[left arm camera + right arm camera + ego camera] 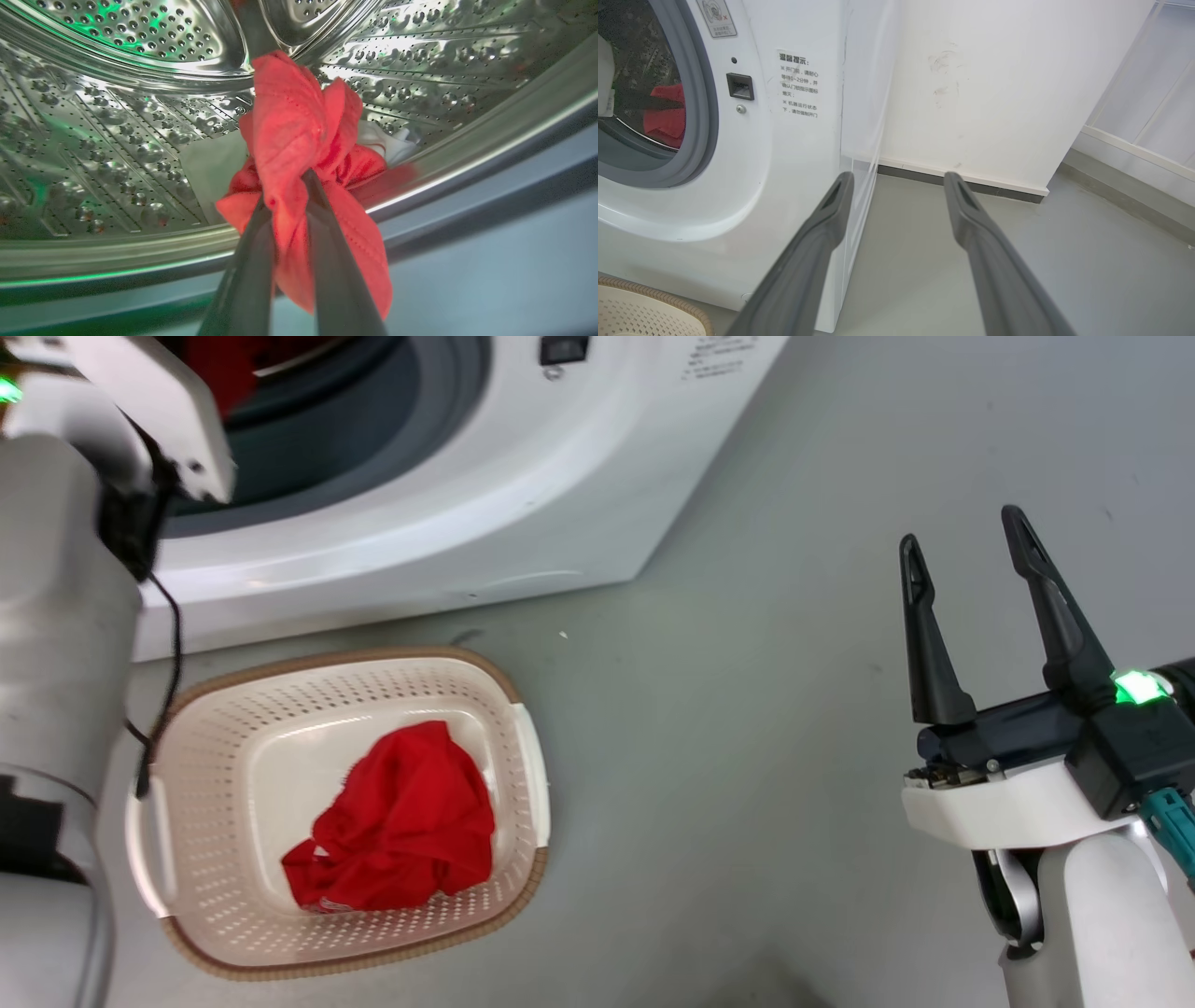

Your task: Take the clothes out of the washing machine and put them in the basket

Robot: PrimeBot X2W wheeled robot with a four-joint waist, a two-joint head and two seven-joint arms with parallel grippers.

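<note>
Currently extracting: left tool (287,191) pinches a red garment (289,121) at the washing machine (448,532) drum (117,140) lip. Right tool (962,527) spread, idle right of the machine. Next: pull clear, release over the basket (373,658) in front of the machine.

Grey floor (747,756): is being occupied by the white washer (448,523) and, just in front of it, the cream basket (355,658), both being borne directly.

We see 1 red garment (397,821) in the basket (355,656) before the washing machine (448,523); our right gripper (962,529) hangs with fingers apart.
</note>
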